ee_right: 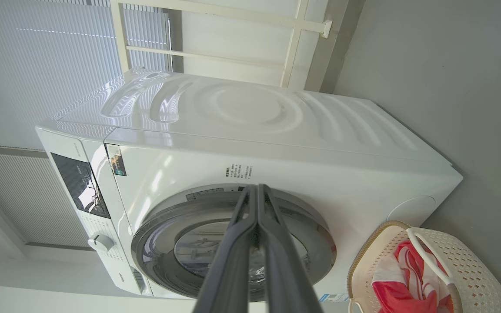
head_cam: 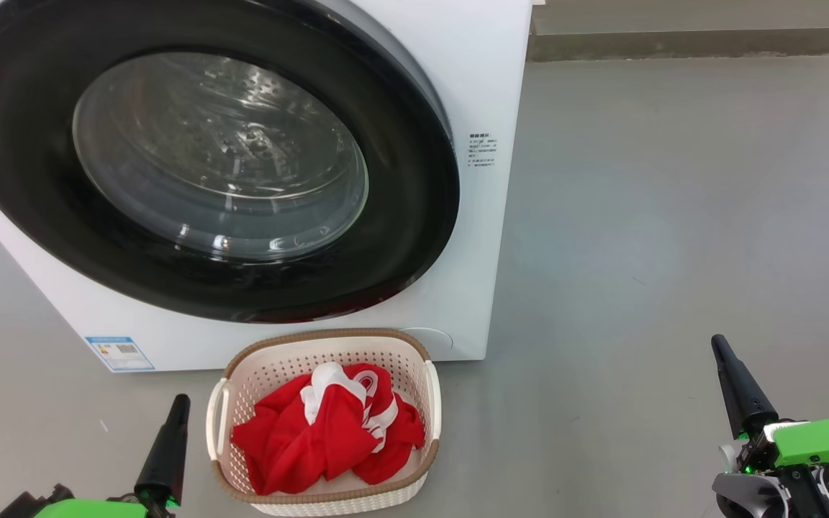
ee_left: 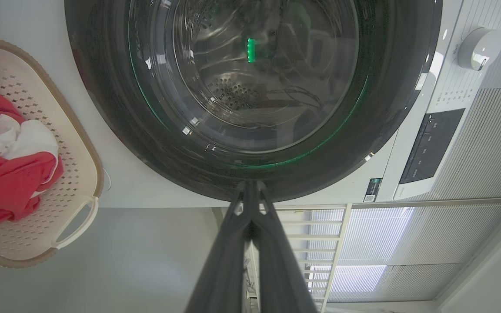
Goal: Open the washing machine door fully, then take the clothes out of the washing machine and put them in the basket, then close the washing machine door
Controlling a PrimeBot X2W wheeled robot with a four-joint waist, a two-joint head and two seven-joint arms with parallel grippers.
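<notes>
The white washing machine (head_cam: 486, 93) stands ahead with its round black-rimmed door (head_cam: 206, 173) flat against the front, shut. Through the glass the steel drum shows. On the floor right in front sits the cream basket (head_cam: 328, 347) with the red and white clothes (head_cam: 328, 435) piled inside. My left gripper (head_cam: 180, 403) rests low, just left of the basket, fingers pressed together and holding nothing. My right gripper (head_cam: 718, 344) is far off to the right, also shut and empty. The left wrist view looks at the door (ee_left: 255, 95); the right wrist view shows the machine (ee_right: 255, 130) and the basket (ee_right: 468, 261).
Grey floor (head_cam: 673, 216) spreads wide to the right of the machine. A low wall base (head_cam: 702, 43) runs along the back. The machine's control panel and dial (ee_left: 479, 48) sit on its front, and white blinds (ee_left: 407, 243) hang behind.
</notes>
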